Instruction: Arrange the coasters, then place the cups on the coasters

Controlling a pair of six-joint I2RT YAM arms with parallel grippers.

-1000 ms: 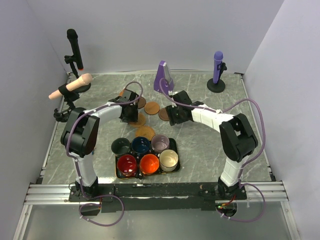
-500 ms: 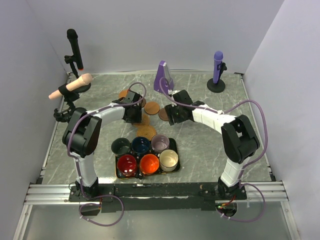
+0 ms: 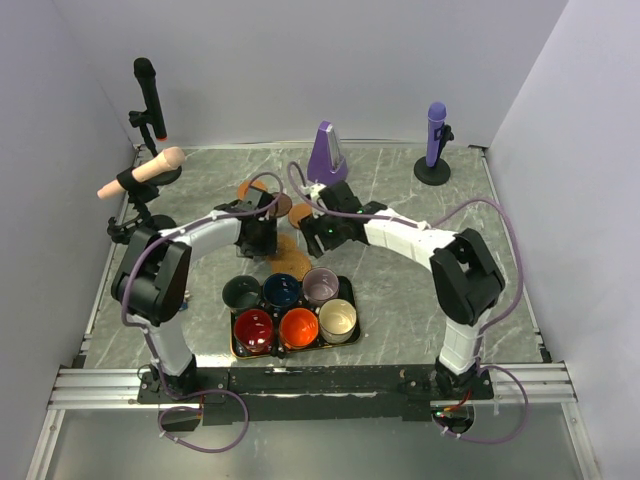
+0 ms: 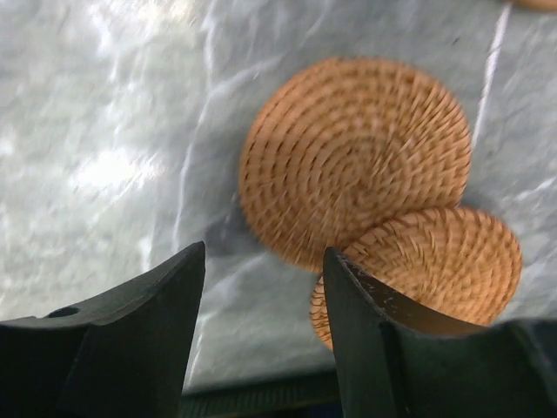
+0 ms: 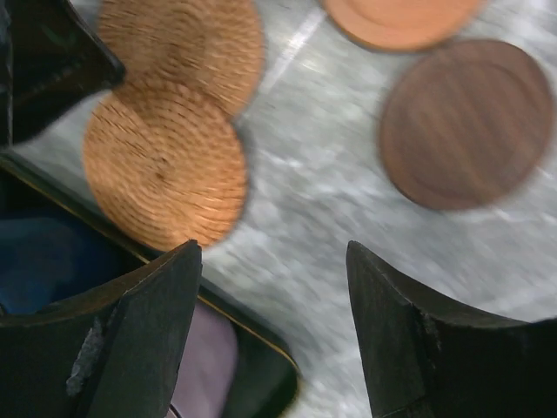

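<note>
Two woven coasters (image 4: 352, 157) (image 4: 439, 257) lie overlapping on the marble just ahead of my left gripper (image 4: 263, 257), which is open and empty. My right gripper (image 5: 274, 252) is open too, low over bare marble. From it I see the woven pair (image 5: 165, 165), a smooth orange coaster (image 5: 400, 13) and a dark brown coaster (image 5: 466, 122). In the top view both grippers (image 3: 258, 235) (image 3: 322, 235) flank a woven coaster (image 3: 291, 265). Several cups stand in the black tray (image 3: 235, 350), among them red (image 3: 253, 329), orange (image 3: 298, 327) and lilac (image 3: 321, 286).
A purple metronome (image 3: 326, 152) stands at the back centre. A purple microphone (image 3: 435, 135) on its stand is at the back right. A black microphone (image 3: 148, 95) and a pale pink one (image 3: 140, 172) are at the back left. The tray's far rim (image 5: 252, 348) lies under my right fingers.
My right gripper has swung left, from beside the dark coasters to the woven pair, and opened wider. The left gripper has shifted slightly and opened a little more.
</note>
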